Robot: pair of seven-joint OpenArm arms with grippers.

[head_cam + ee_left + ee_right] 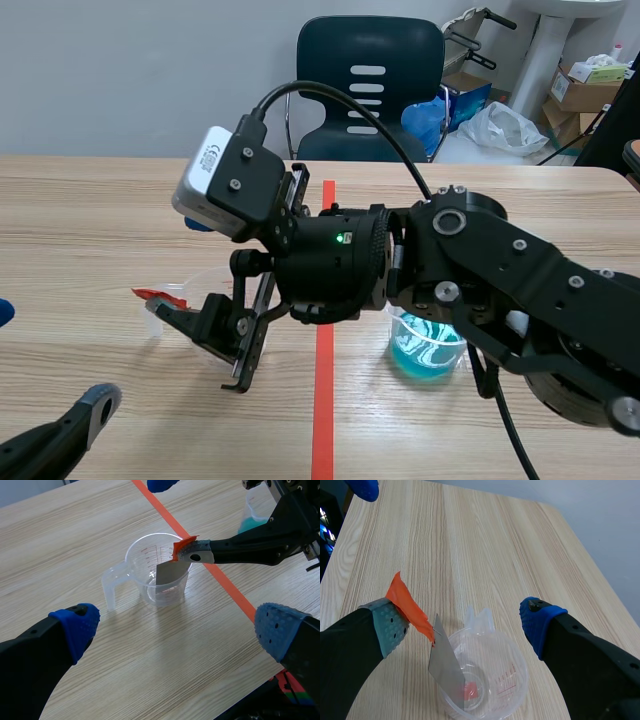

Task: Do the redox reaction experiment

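Observation:
A clear plastic measuring cup [142, 560] with a handle stands on the wooden table left of the orange-red tape line. My right gripper [465, 625] hangs over it, open, fingers wide apart. A thin grey metal plate [447, 667] dangles from an orange tape strip [407, 605] stuck to one grey finger pad. Its lower end dips inside the cup [495, 680]. The left wrist view shows the plate [170, 572] at the cup's rim. My left gripper [177, 630] is open, raised and short of the cup, holding nothing. In the scene view the right gripper [200, 275] mostly hides the cup [180, 297].
A beaker of blue-green liquid [428, 345] stands right of the tape line, under the right arm. The right arm spans the table's middle. A dark chair [368, 85] and boxes stand beyond the far edge. Bare wood lies left of the cup.

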